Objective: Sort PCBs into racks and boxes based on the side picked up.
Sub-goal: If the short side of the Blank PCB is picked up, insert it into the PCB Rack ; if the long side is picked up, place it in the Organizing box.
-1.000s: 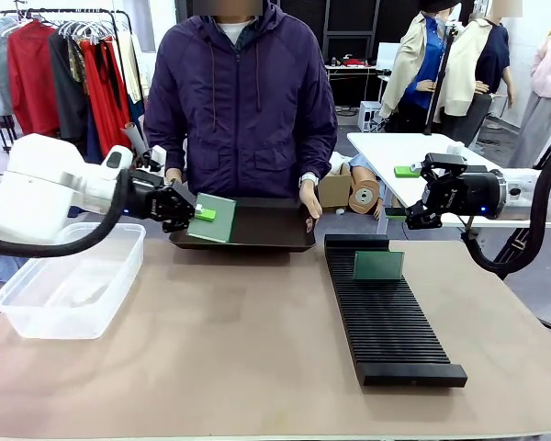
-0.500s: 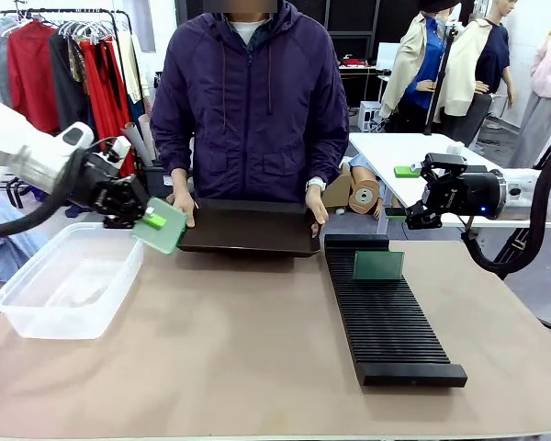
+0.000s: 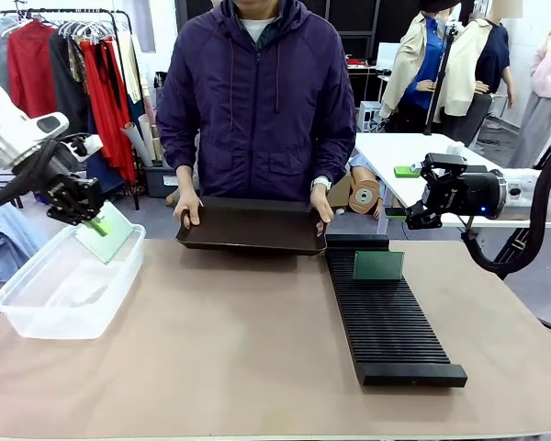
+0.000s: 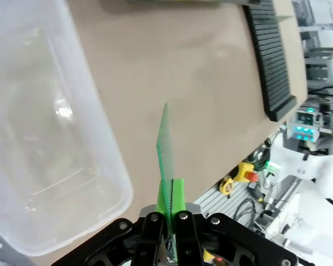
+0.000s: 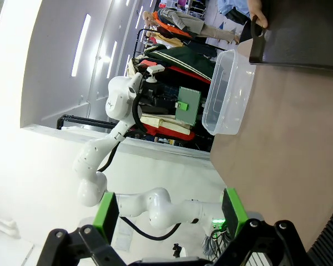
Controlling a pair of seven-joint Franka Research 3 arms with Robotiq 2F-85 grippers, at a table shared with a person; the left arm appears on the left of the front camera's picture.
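My left gripper (image 3: 90, 220) is shut on a green PCB (image 3: 108, 233), holding it tilted above the far right corner of the clear plastic box (image 3: 46, 320). The left wrist view shows that PCB (image 4: 165, 145) edge-on between the fingers (image 4: 153, 220), with the box (image 4: 108, 166) to its left. A second PCB (image 3: 378, 265) stands upright in the far end of the black slotted rack (image 3: 395, 333). My right gripper (image 3: 402, 193) hangs open and holds nothing, off the table's back right, beyond the rack. Its green pads (image 5: 106, 213) stand wide apart.
A person at the far side holds a dark shallow tray (image 3: 253, 226) by its handles with both hands (image 3: 187, 208). Cardboard rolls (image 3: 360, 195) and a white table (image 3: 395, 152) lie behind the rack. Bare tabletop (image 3: 230, 349) lies between box and rack.
My left arm has swung left with the PCB, from over the dark tray to above the clear box. The person has shifted a little to the right. The right arm has not moved.
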